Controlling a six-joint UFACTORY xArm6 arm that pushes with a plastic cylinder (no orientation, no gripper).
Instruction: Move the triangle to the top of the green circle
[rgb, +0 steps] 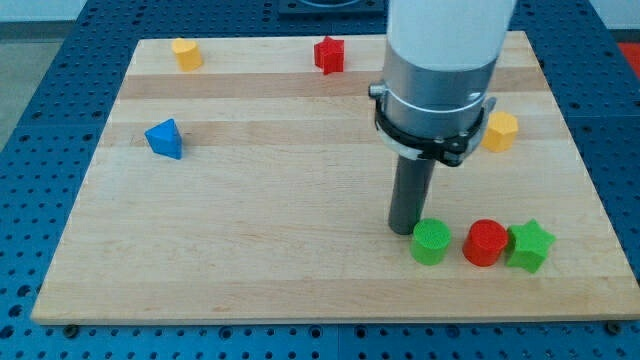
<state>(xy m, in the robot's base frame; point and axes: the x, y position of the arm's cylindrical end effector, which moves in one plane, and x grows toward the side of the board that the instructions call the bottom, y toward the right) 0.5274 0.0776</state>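
The blue triangle (165, 138) lies at the view's left, on the wooden board (250, 260). The green circle (431, 241) stands near the view's bottom right. My tip (404, 229) rests on the board just left of and slightly above the green circle, almost touching it. The tip is far to the right of the blue triangle.
A red circle (485, 242) and a green star (529, 246) stand in a row right of the green circle. A yellow block (499, 131) is at the right, partly behind the arm. A red star (329, 54) and a yellow block (186, 53) are at the top.
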